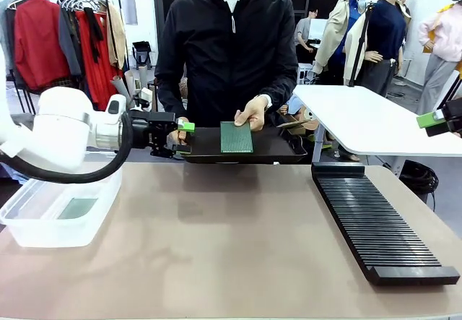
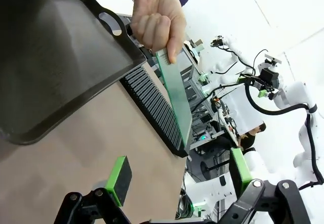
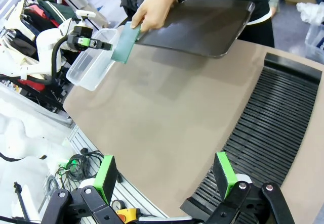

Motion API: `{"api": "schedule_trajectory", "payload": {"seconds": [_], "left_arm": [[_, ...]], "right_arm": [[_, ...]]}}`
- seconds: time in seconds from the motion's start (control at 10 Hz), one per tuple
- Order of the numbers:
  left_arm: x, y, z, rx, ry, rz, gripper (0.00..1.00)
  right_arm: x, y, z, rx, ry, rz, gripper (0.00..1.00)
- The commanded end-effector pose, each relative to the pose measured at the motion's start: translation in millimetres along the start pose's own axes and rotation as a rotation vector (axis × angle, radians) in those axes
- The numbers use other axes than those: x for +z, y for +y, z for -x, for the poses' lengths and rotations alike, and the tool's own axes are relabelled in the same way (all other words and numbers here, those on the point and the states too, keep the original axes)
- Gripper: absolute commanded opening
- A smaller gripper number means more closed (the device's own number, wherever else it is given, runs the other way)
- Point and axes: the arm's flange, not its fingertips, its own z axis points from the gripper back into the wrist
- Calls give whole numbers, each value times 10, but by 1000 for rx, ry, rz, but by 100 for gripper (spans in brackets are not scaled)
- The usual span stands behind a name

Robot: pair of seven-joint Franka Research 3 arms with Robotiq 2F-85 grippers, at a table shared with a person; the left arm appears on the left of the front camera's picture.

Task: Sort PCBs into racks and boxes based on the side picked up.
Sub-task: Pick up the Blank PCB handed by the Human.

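1. Green pads (image 2: 120,179) of the left gripper (image 2: 178,169) stand wide apart with nothing between them, aimed at the board (image 2: 174,90).
2. The right gripper (image 3: 165,176) is also spread and empty, above the near end of the slotted rack (image 3: 283,113).
3. A person's hand (image 1: 254,112) holds the board out by one edge, at the edge of the dark tray (image 1: 274,146), near the left gripper.
4. This looks like the handover step. Next, the left gripper needs to close on the board's free edge.
5. The clear box (image 1: 43,226) on the left already holds one sorted board (image 1: 77,207).
6. No brand or writing can be read.
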Motion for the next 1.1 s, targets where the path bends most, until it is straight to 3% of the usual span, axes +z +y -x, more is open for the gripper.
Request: {"api": "schedule_trajectory", "payload": {"seconds": [0.0,1.0], "left_arm": [[-120,88,-111,-24,-27,45,100],[-880,102,-149,-21,71,113,100]], "right_arm": [[-15,-6,-18,13,-27,-20,100],[-15,-6,-18,13,-27,-20,100]]}}
